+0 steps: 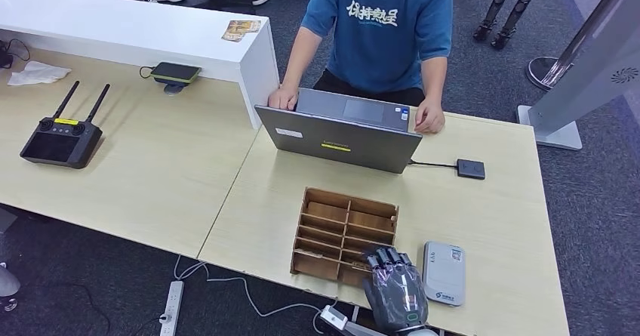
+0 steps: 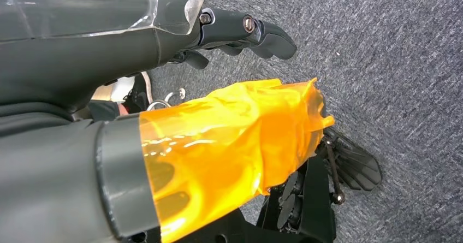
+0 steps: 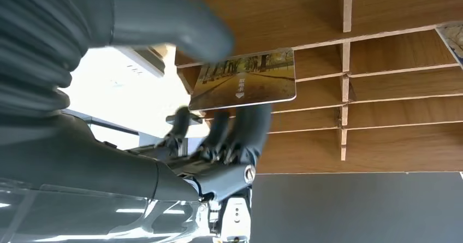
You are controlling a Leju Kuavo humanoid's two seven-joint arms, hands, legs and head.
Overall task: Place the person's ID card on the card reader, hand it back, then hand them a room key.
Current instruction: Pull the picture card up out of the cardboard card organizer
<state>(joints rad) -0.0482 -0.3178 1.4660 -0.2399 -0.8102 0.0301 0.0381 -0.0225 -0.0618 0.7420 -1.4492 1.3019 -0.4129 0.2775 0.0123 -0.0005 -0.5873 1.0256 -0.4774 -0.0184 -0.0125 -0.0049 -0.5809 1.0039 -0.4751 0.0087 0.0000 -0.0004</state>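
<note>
My right hand (image 1: 394, 291) is at the near edge of the wooden card rack (image 1: 345, 234). In the right wrist view this hand (image 3: 218, 139) is open around a room key card (image 3: 245, 79) printed with a tree-lined path, thumb to one side and fingers to the other, just in front of the rack's slots (image 3: 382, 63). A small black box lies on the table right of the laptop, joined to it by a cable. My left hand (image 2: 164, 90) hangs over the carpet, its thumb wrapped in orange film, holding nothing. The ID card is not visible.
A person in a blue shirt (image 1: 381, 26) sits behind the grey laptop (image 1: 340, 132), one hand at each side of it. A white device (image 1: 444, 272) lies right of my right hand. A black remote controller (image 1: 62, 140), a phone (image 1: 175, 72) and printed cards (image 1: 241, 29) are to the left.
</note>
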